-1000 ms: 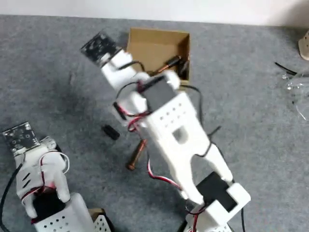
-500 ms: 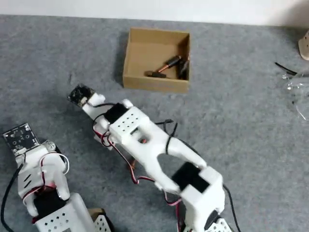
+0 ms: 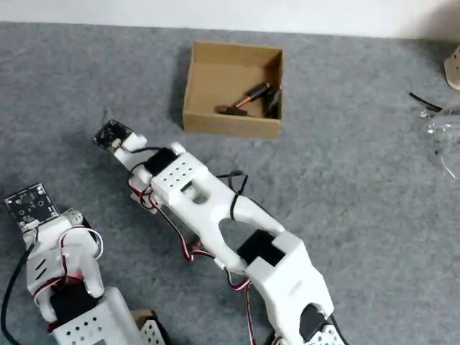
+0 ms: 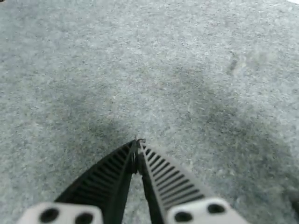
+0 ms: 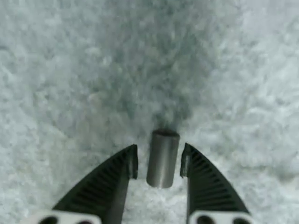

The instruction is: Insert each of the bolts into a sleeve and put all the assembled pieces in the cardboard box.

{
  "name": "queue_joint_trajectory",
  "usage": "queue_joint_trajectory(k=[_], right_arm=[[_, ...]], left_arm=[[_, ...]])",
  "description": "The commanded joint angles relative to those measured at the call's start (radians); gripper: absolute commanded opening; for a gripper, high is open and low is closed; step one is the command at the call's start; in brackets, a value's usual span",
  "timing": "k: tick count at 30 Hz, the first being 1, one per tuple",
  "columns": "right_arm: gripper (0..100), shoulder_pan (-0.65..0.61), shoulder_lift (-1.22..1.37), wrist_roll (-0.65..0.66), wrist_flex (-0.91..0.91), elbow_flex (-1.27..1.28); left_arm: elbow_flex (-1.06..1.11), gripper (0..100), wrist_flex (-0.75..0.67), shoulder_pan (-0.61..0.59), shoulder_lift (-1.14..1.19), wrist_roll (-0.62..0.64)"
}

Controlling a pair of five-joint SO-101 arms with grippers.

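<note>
A short dark grey sleeve point(image 5: 163, 158) lies on the grey carpet between the fingers of my right gripper point(image 5: 159, 155), which is open, with a thin gap on each side of the sleeve. In the high view the right arm point(image 3: 194, 194) stretches left across the middle of the carpet and covers that spot. The cardboard box point(image 3: 198, 79) stands at the back with assembled bolt-and-sleeve pieces point(image 3: 251, 97) inside. My left gripper point(image 4: 137, 143) is shut on nothing, well above bare carpet, and its arm point(image 3: 54, 251) stays at the front left corner.
Clear plastic bits and a black wire point(image 3: 435, 118) lie at the far right edge. A white wall edge point(image 3: 230, 14) runs along the back. Open carpet lies between the box and the right arm.
The right arm swung away from the box, down and to the left, and lowered over the sleeve on the carpet. The left arm has not moved.
</note>
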Motion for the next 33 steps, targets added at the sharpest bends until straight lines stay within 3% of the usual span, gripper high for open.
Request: queue_joint_trajectory(k=[1,19,33], right_arm=[[13.5,-0.005,-0.021,-0.006,0.054,-0.073],[13.5,0.024,-0.008,-0.006,0.033,-0.076],[13.4,0.022,0.189,-0.014,0.035,-0.085]], left_arm=[[-0.008,1,-0.014,-0.004,-0.008,0.003],[-0.008,1,-0.014,-0.002,-0.008,0.003],[-0.008,1,-0.014,-0.004,-0.008,0.003]])
